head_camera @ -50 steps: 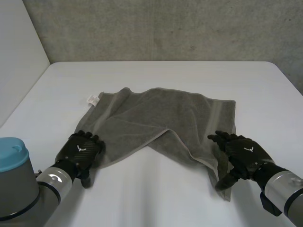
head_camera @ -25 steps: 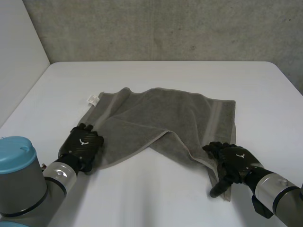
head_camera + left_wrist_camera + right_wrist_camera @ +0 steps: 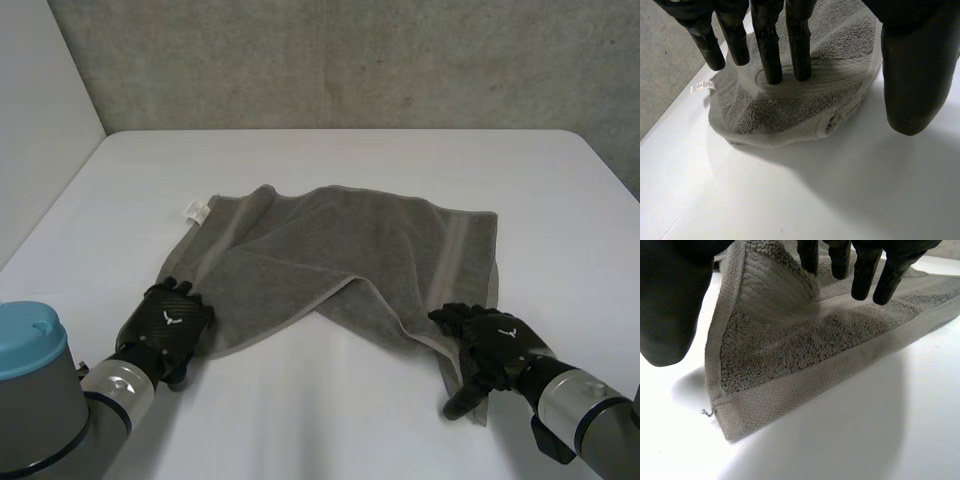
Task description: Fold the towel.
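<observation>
Towel (image 3: 360,250) corners lie under left hand (image 3: 170,320) and right hand (image 3: 500,342) fingers (image 3: 771,45).

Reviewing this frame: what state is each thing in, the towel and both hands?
towel: lying rumpled on the table, one part doubled over, not neatly folded.
left hand: open, straight fingers pressing the towel's near left corner.
right hand: open, straight fingers at the towel's near right corner.
</observation>
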Robot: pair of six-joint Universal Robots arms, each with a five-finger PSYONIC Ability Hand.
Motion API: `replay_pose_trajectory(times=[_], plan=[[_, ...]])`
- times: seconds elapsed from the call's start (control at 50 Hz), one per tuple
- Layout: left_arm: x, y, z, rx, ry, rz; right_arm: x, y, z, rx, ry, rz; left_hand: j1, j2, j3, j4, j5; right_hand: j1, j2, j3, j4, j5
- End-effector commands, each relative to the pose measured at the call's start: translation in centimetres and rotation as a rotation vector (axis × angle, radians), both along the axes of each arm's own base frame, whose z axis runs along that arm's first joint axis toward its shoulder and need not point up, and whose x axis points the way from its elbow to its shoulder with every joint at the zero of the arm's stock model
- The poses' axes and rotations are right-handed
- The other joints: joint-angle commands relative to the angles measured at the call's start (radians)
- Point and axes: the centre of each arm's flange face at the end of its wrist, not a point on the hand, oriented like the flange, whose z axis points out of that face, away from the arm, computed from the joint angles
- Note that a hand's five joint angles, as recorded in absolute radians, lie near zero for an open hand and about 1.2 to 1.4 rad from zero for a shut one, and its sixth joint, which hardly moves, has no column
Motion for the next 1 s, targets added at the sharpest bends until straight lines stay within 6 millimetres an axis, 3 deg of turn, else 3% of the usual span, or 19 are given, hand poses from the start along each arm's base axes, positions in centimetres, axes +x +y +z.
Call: replay_pose_trajectory(times=[0.02, 0.08, 0.12, 0.14, 0.18, 0.2, 0.24, 0.3, 0.34, 0.48, 0.5, 0.52, 0.54, 0.56, 0.58, 0.82, 1.0], plan=[[0.3, -0.9, -0.6, -0.004, 0.001, 0.02, 0.0, 0.0, -0.5, 0.009, 0.003, 0.002, 0.025, 0.02, -0.038, -0.047, 0.05, 0.018, 0.019, 0.016, 0.028, -0.041], [0.2, -1.3, -0.5, -0.025, 0.008, 0.023, 0.0, 0.0, -0.6, 0.005, 0.002, 0.003, 0.244, 0.24, -0.038, -0.047, 0.269, 0.071, 0.071, 0.016, 0.028, 0.011], [0.1, -1.7, -0.4, -0.043, 0.014, 0.024, 0.0, -0.2, -0.6, -0.001, 0.0, 0.0, 0.722, 0.717, -0.038, -0.047, 0.746, 0.331, 0.331, 0.016, 0.028, 0.271], [0.1, -1.7, -0.4, -0.043, 0.014, 0.024, 0.0, -0.2, -0.6, -0.001, 0.0, 0.0, 0.724, 0.72, -0.038, -0.047, 0.749, 0.332, 0.333, 0.016, 0.028, 0.273], [0.0, -2.3, 0.0, -0.062, 0.02, 0.027, -0.1, -0.2, -0.6, -0.002, -0.002, -0.002, 0.823, 0.819, -0.038, -0.047, 0.848, 0.645, 0.645, 0.016, 0.028, 0.586], [0.0, -2.3, 0.0, -0.062, 0.02, 0.027, -0.1, -0.2, -0.6, -0.002, -0.002, -0.002, 0.824, 0.819, -0.038, -0.047, 0.849, 0.646, 0.647, 0.016, 0.028, 0.587], [0.1, -2.9, 0.5, -0.07, 0.024, 0.034, -0.3, -0.5, -0.5, -0.004, -0.002, -0.011, 0.897, 0.892, -0.038, -0.047, 0.921, 1.0, 1.001, 0.016, 0.028, 0.941], [0.2, -3.1, 1.2, -0.067, 0.027, 0.035, -0.4, -0.6, -0.4, -0.004, -0.002, -0.01, 0.897, 0.892, -0.038, -0.047, 0.922, 1.204, 1.204, 0.016, 0.028, 1.144], [0.2, -3.1, 1.8, -0.07, 0.032, 0.033, -0.3, -0.6, -0.2, -0.01, -0.003, -0.005, 0.897, 0.892, -0.038, -0.047, 0.922, 1.221, 1.221, 0.016, 0.028, 1.161], [0.6, -3.0, 3.3, -0.078, 0.041, 0.043, -0.4, -0.4, 0.4, -0.01, 0.018, 0.015, 0.897, 0.892, -0.038, -0.047, 0.922, 1.134, 1.134, 0.016, 0.028, 1.075], [0.7, -2.9, 3.4, -0.076, 0.042, 0.046, -0.3, -0.1, 0.5, 0.008, 0.027, 0.025, 0.897, 0.892, -0.038, -0.047, 0.922, 0.898, 0.899, 0.016, 0.028, 0.839], [0.8, -2.8, 3.5, -0.072, 0.044, 0.051, -0.5, 0.0, 0.6, 0.023, 0.035, 0.024, 0.897, 0.892, -0.038, -0.047, 0.922, 0.466, 0.466, 0.016, 0.028, 0.407], [0.8, -2.8, 3.5, -0.072, 0.044, 0.051, -0.5, 0.0, 0.6, 0.023, 0.035, 0.024, 0.897, 0.892, -0.038, -0.047, 0.922, 0.462, 0.462, 0.016, 0.028, 0.402], [1.0, -2.8, 3.8, -0.076, 0.046, 0.059, -0.8, -0.1, 0.6, 0.033, 0.04, 0.016, 0.897, 0.892, -0.038, -0.047, 0.922, 0.034, 0.035, 0.016, 0.028, -0.025], [1.3, -2.8, 4.1, -0.082, 0.048, 0.068, -1.1, -0.2, 0.7, 0.034, 0.045, 0.01, 0.897, 0.892, -0.038, -0.047, 0.922, -0.063, -0.063, 0.016, 0.028, -0.06], [2.6, -2.9, 6.1, -0.123, 0.104, 0.078, -2.5, -0.4, 1.4, -0.001, 0.082, -0.03, 0.897, 0.892, -0.038, -0.047, 0.922, -0.014, -0.014, 0.016, 0.028, -0.06], [3.1, -2.9, 7.1, -0.105, 0.186, 0.097, -2.5, 0.4, 1.3, 0.003, 0.081, -0.025, 0.897, 0.892, -0.038, -0.047, 0.922, 0.365, 0.365, 0.016, 0.028, 0.305]])
